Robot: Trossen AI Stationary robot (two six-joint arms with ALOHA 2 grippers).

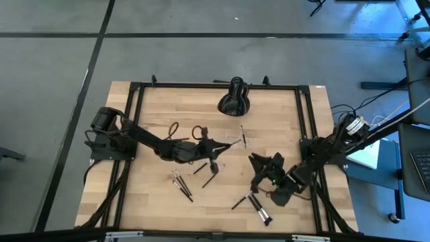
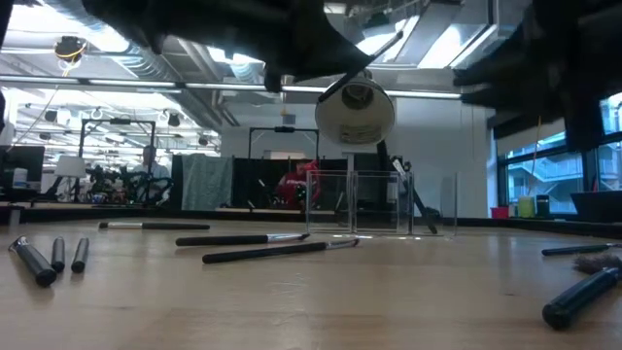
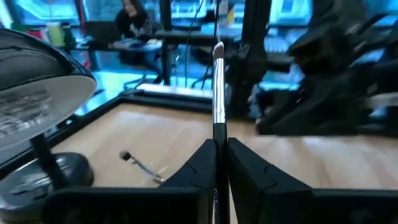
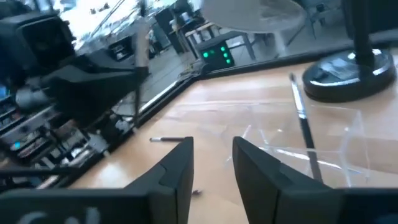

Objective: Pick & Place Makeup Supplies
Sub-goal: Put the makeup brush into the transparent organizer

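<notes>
Nearest brushes (image 2: 44, 261): three dark handles lie at the table's front edge in the low view, ends toward the lens, not yet collected.

Held brush (image 3: 218, 93): upright between the left fingers, bristles up, silver ferrule above the fingertips; gripped low on the handle, probably so it can go handle-first into a slot.

Left gripper (image 1: 213, 163): closed tight on that brush, raised over mid-table at about seven o'clock from the tray, a short reach from it.

Clear organiser tray (image 1: 236, 138): toward twelve o'clock of the table's centre, in front of the lamp; one brush (image 4: 303, 121) already leans in it.

Loose brushes: a bundle (image 1: 181, 183) at six o'clock of the left gripper, two separate sticks (image 1: 211, 177) beside it, and a thick-tipped group (image 1: 255, 205) at five o'clock near the front edge.

Right gripper (image 1: 267, 168): fingers partly apart, nothing between them, raised well above the table and pointing level toward the left gripper and tray, likely lining up its own pick.

Black lamp (image 1: 234, 97): at twelve o'clock on the far edge; its base is just behind the tray, so the drop needs a steep approach.
</notes>
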